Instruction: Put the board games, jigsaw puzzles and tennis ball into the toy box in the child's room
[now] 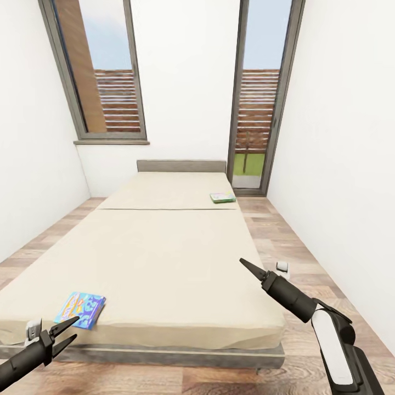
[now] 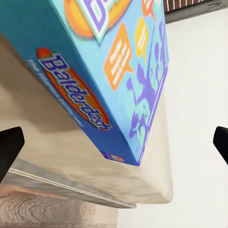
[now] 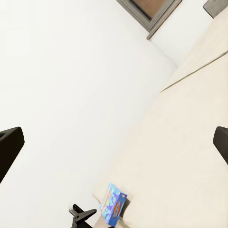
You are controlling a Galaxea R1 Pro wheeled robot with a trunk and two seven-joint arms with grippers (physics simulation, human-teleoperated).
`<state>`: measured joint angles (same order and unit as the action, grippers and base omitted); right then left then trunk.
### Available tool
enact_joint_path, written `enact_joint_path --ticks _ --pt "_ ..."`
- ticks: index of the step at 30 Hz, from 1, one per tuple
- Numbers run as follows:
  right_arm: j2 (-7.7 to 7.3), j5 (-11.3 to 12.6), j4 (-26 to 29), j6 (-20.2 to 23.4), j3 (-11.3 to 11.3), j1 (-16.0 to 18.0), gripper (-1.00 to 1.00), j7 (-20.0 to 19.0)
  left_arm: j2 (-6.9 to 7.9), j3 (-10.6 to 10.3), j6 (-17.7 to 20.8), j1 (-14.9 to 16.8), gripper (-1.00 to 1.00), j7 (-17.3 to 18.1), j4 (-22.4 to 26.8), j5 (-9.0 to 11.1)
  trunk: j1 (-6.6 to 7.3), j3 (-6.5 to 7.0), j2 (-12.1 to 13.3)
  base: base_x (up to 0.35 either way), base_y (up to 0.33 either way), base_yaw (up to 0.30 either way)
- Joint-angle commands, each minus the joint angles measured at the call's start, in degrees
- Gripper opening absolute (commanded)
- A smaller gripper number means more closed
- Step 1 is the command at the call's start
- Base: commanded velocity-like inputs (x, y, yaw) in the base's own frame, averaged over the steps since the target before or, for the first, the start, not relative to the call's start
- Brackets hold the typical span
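Head view: two board games lie on the bed (image 1: pixel 164 258) — both arms hang over its near end.

A blue board game (image 1: pixel 80 309), printed "Balderdash" along its side, rests flat at the bed's near left corner, just beyond the left gripper (image 1: pixel 67 333), whose fingers stand apart and empty. A green and white board game (image 1: pixel 223 197) lies far up the mattress, towards the right edge, near the grey headboard (image 1: pixel 181 165). The right gripper (image 1: pixel 245 265) hovers over the bed's right side — head view shows its fingers together at one point, while its wrist camera shows both tips wide apart.
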<state>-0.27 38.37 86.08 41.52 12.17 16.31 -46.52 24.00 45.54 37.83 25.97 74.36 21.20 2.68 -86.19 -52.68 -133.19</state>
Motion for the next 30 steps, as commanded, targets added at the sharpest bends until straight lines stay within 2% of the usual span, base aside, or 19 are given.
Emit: enact_joint_path --ticks 1,8,30 --pt "0.00 0.21 0.00 0.28 0.05 0.04 1.00 -0.06 -0.01 0.17 0.57 0.04 1.00 0.17 -0.01 -0.04 0.01 -0.05 -0.02 0.008 -0.007 0.000" --pt "-0.09 0.22 -0.03 -0.93 -0.02 0.04 1.00 -0.06 -0.01 0.17 0.57 0.04 1.00 0.17 -0.01 -0.04 0.01 -0.05 -0.02 0.003 -0.002 0.000" --pt "-0.09 0.23 0.01 -1.09 -0.04 0.04 1.00 -0.15 -0.01 0.22 0.05 0.04 1.00 0.17 -0.01 -0.04 0.01 -0.05 -0.02 0.039 -0.030 0.000"
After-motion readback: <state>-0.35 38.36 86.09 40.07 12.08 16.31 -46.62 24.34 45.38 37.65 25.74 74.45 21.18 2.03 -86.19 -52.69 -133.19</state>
